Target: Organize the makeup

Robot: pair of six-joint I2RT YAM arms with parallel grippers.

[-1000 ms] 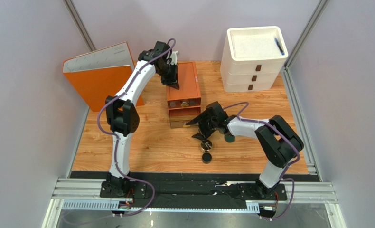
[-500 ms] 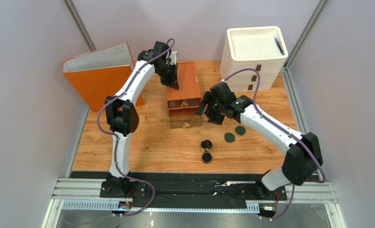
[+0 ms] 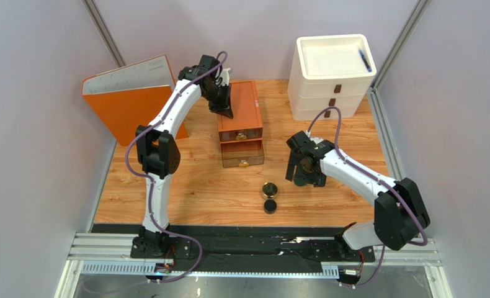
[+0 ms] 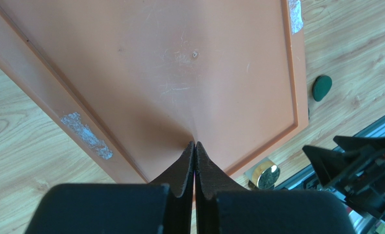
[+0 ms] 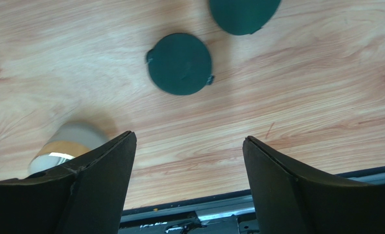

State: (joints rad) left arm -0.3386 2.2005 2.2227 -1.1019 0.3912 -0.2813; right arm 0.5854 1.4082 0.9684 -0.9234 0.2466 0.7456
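Two dark green round discs (image 5: 180, 63) flat on the light wooden tabletop (image 3: 191, 186), near each other yet apart, directly below the right gripper (image 5: 188, 141). In the wrist view, both at twelve o'clock of the fingertips, the farther one cut off by the frame edge. Right gripper: hangs above the wood with black fingers spread wide, nothing between them, touching nothing.

At eight o'clock of it in the overhead view, a round gold jar (image 3: 269, 189), upright on the wood. In the right wrist view, partly hidden behind one finger. At six o'clock of that jar, just beside it, a small black round pot (image 3: 270, 207).

On the left gripper (image 4: 194, 146), fingers pressed together, holding nothing, tips down against the flat top of the small orange drawer chest (image 3: 240, 105). Chest at twelve o'clock of the table's middle, drawer fronts with gold knobs facing six o'clock.

At ten o'clock, a standing orange ring binder (image 3: 129, 99). At one o'clock, a white three-drawer stack (image 3: 331, 93) with a black pen (image 3: 365, 60) lying in its top tray.
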